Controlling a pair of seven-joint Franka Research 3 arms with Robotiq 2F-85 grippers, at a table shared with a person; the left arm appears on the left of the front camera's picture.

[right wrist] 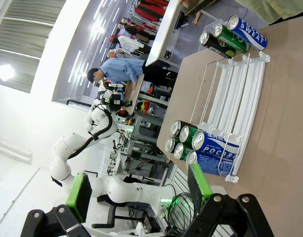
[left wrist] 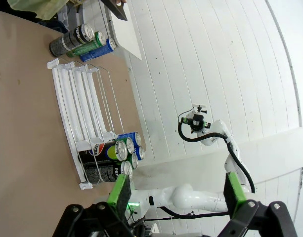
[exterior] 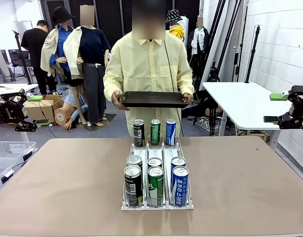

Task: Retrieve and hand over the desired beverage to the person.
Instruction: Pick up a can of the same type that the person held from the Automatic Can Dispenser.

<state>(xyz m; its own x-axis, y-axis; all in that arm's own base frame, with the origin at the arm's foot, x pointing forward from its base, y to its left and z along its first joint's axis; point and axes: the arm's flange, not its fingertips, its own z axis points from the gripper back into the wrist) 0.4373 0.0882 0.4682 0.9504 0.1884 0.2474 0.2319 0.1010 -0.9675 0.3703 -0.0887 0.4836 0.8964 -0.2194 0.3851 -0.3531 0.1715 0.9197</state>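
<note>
Nothing was fetched yet: left hand (left wrist: 176,190) and right hand (right wrist: 141,185) stood spread, empty; cans (exterior: 154,180) sat untouched at the rack (exterior: 156,206); the person (exterior: 149,64) held a tray (exterior: 153,98).

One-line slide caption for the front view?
Person holds black tray behind white rack of nine cans on brown table.

1. Nine drink cans (exterior: 155,185) on one brown table (exterior: 250,177): six clustered at the near end, three at the far end.
2. Sorted by colour: three black, three green, three blue.
3. One white wire rack (exterior: 156,207), three lanes wide.
4. One black tray (exterior: 153,98).
5. One person (exterior: 149,64) in pale yellow.
</note>
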